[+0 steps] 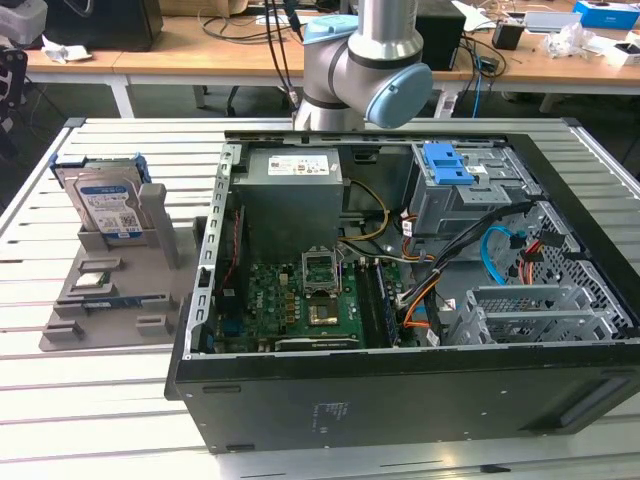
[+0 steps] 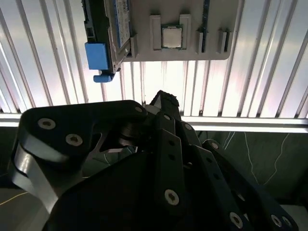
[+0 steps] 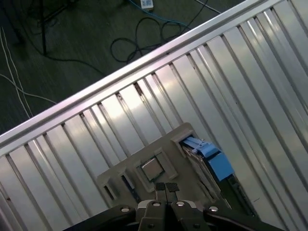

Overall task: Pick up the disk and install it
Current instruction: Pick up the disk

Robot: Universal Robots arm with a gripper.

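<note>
Silver disk [image 1: 108, 205] upright in its grey holder [image 1: 120, 300].
Fingers [image 3: 160, 188] pressed together, empty, above the slatted counter [image 1: 60, 400].

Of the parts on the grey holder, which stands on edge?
The disk, framed in blue, stands on edge in its slot; the square silver chip lies flat in its recess.

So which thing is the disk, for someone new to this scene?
To the exterior view's left of the open computer case lies a grey holder tray. The disk stands on edge at its far end: silver, white-and-blue label, blue rails, unlike the small square chip lying flat nearby.
</note>
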